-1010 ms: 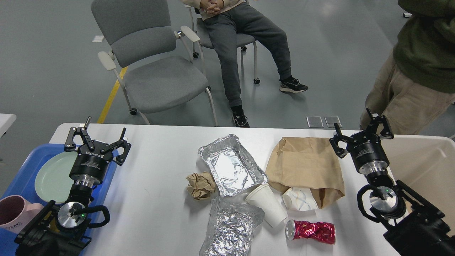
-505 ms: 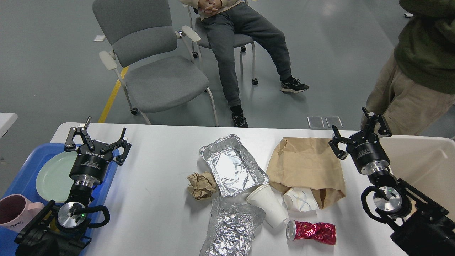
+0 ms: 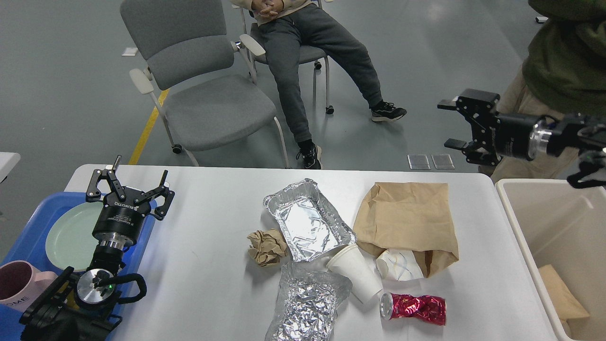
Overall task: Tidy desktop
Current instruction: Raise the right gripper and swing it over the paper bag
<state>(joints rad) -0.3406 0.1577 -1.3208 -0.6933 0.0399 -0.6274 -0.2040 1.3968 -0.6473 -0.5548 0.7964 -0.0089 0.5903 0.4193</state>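
Both pincers are held open and empty: the left pincer over the surface, the right pincer raised beyond its far edge.

Both arms are showing black, matte housings. The left gripper is carrying white lettering on its round black body, and just behind this body a silver ring is shining. Further back, a silver disc with a small green light is sitting beside a looping black cable. The right gripper is showing angular black fingers, a black cylinder and a silver collar behind it.
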